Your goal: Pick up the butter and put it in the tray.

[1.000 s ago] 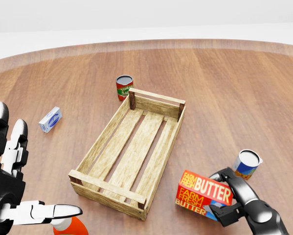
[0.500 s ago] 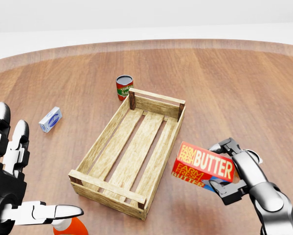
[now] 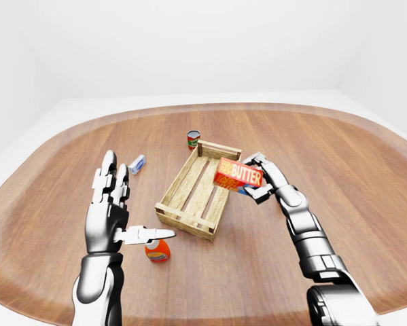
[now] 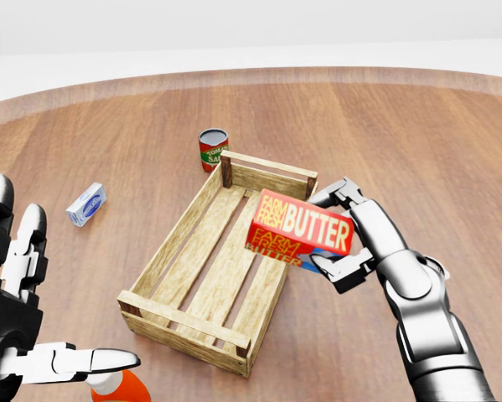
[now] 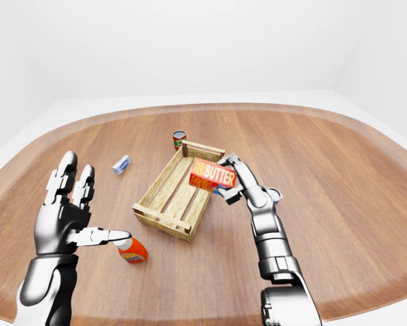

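The butter (image 4: 300, 229) is a red box with white and yellow lettering, held in the air over the right rail of the wooden slatted tray (image 4: 196, 219). My right hand (image 4: 338, 234) is shut on the box from its right end, one finger over the top and one below. The tray lies empty, running from the middle of the head view down to the lower left. My left hand (image 4: 33, 314) stands open at the lower left of the head view, fingers spread, apart from the tray.
A red-labelled can (image 4: 213, 149) stands just above the tray's top end. A small white and blue box (image 4: 86, 204) lies left of the tray. An orange bottle (image 3: 157, 251) lies under my left thumb. A second can (image 5: 272, 194) shows behind my right wrist.
My right hand has lifted the butter from the table at the lower right and carried it up and left, to above the tray's right rail. The left hand barely moved.
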Controlling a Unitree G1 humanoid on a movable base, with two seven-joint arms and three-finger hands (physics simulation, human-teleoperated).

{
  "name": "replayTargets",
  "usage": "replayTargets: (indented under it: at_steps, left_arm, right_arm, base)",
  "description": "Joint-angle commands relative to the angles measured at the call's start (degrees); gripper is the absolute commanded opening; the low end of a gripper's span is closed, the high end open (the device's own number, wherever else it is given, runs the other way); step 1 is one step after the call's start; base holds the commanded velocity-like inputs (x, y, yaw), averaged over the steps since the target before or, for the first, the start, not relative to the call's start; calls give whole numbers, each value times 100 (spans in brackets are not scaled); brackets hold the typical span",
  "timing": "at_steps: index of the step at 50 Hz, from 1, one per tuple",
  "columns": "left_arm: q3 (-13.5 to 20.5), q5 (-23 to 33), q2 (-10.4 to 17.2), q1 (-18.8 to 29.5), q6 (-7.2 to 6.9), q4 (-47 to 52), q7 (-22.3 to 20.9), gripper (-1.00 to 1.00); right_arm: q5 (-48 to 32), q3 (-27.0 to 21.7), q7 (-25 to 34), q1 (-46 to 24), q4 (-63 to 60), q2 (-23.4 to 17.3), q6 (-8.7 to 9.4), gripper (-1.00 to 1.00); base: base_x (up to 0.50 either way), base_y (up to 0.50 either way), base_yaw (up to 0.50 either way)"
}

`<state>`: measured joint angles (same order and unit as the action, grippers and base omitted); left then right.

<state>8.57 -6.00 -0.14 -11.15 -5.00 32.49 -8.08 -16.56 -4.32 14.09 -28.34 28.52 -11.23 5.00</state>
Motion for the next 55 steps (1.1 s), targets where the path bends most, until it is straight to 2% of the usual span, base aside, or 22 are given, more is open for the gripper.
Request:
replayTargets:
  at_steps: [1,16,26,55]
  left_arm:
    - [30,-24,2,6,0,28,-7,100]
    - [37,-26,1,14,0,17,-15,100]
    - [57,-49,5,38,0,-25,-28,100]
    - [153,-118,20,55,0,-20,-63,100]
  right_arm:
    - [141,150,-401,-822,822,247,0,-100]
    - [134,317,-1072,-1983,3025,675,0,-100]
    - [99,362,-1283,-2558,3828,1004,0,-100]
    - [35,310,-1573,-2711,4461,1390,0,-100]
  base:
    - [0,0,0]
    - [0,0,0]
    - [0,0,0]
    - [0,0,0]
